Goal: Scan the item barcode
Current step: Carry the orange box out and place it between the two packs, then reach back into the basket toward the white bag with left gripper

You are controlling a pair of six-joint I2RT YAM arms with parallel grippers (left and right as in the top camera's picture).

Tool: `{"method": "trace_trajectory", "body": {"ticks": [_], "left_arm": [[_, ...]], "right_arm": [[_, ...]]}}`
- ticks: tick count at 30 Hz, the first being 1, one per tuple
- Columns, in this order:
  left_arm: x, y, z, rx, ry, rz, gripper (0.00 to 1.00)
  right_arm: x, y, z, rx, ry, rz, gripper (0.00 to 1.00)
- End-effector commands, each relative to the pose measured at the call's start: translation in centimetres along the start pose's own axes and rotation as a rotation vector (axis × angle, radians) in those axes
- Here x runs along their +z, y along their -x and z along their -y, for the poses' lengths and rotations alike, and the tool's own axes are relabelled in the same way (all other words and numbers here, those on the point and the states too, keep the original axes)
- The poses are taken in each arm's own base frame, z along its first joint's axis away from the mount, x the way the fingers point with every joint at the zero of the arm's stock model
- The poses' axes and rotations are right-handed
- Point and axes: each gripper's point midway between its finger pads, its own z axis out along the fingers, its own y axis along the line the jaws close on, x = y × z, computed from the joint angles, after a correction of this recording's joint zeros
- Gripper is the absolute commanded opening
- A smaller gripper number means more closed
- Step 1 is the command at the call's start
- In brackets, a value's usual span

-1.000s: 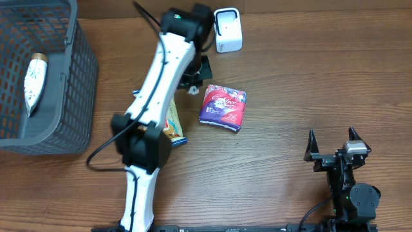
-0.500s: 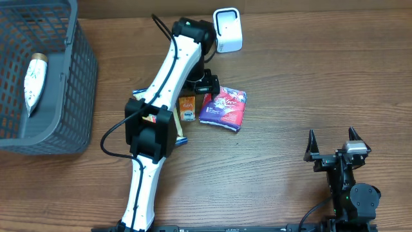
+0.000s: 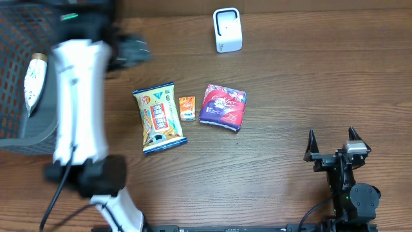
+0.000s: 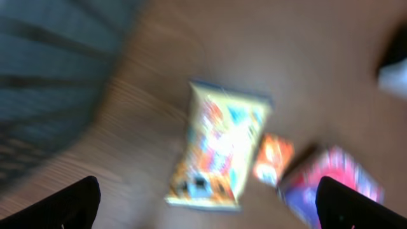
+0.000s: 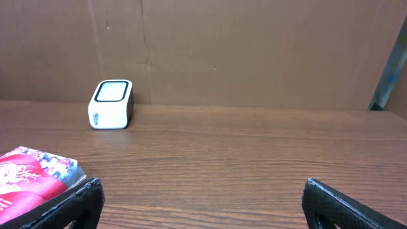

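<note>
Lies flat on the worktop (image 3: 290, 77), between yellow snack bag (image 3: 159, 118) and purple pack (image 3: 223, 105): small orange sachet (image 3: 187, 108). Probably light, soft, crinkly; best pinched across its narrow sides. Holding nothing with left tool (image 4: 213, 207) or right tool (image 3: 333, 138), both spread wide.

Table (image 3: 309, 77) = brown wood-grain, fairly matt; yellow snack bag (image 3: 159, 118) & purple pack (image 3: 223, 106) glossy plastic film; basket (image 3: 22, 140) grey matt plastic mesh; scanner (image 3: 227, 29) smooth white plastic.
</note>
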Motion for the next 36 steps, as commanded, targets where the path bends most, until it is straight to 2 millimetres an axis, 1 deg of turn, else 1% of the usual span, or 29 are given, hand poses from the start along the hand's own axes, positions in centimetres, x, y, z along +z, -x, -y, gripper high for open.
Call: {"method": "trace_trajectory", "body": {"ticks": [1,4,7,9,11,13,14,15,18,20,24,25,29,32,34,36], "left_arm": [[-4.4,3.3,-5.9,-0.147,0.032,0.189,1.00],[-6.5,6.0,-9.5,-0.245,0.032,0.318,1.00],[-7.4,8.6,-12.3,-0.267,0.057,0.415,1.00],[-7.3,10.1,-14.0,-0.253,0.101,0.460,1.00],[-6.9,11.5,-16.3,-0.268,0.195,0.498,1.00],[-6.3,12.2,-18.6,-0.302,0.300,0.514,1.00],[-5.8,12.5,-19.4,-0.312,0.336,0.511,1.00],[-5.1,12.7,-20.0,-0.307,0.366,0.498,1.00],[-2.0,13.1,-21.1,-0.267,0.403,0.429,1.00],[1.0,13.2,-21.9,-0.267,0.421,0.368,0.99],[6.2,13.1,-23.1,-0.239,0.450,0.260,1.00],[8.4,12.9,-23.3,-0.212,0.461,0.211,1.00],[12.5,12.7,-23.6,-0.162,0.472,0.138,1.00],[15.0,12.7,-23.8,-0.129,0.477,0.106,1.00],[17.8,13.0,-24.0,-0.079,0.483,0.085,1.00],[19.0,13.2,-24.2,-0.068,0.485,0.083,1.00]], "right_arm": [[0.0,-0.1,0.0,-0.004,-0.002,0.005,1.00],[0.0,-0.1,0.0,-0.004,-0.001,0.005,1.00],[0.0,-0.1,0.0,-0.004,-0.001,0.005,1.00],[0.0,-0.1,0.0,-0.004,-0.001,0.005,1.00],[0.0,-0.1,0.0,-0.004,-0.001,0.005,1.00],[0.0,-0.1,0.0,-0.004,-0.001,0.005,1.00],[0.0,-0.1,0.0,-0.004,-0.001,0.005,1.00],[0.0,-0.1,0.0,-0.004,-0.002,0.005,1.00],[0.0,-0.1,0.0,-0.004,-0.001,0.005,1.00],[0.0,-0.1,0.0,-0.004,-0.001,0.005,1.00],[0.0,-0.1,0.0,-0.004,-0.001,0.005,1.00],[0.0,-0.1,0.0,-0.004,-0.001,0.005,1.00],[0.0,-0.1,0.0,-0.004,-0.001,0.005,1.00],[0.0,-0.1,0.0,-0.004,-0.001,0.005,1.00],[0.0,-0.1,0.0,-0.004,-0.001,0.005,1.00],[0.0,-0.1,0.0,-0.004,-0.001,0.005,1.00]]}}
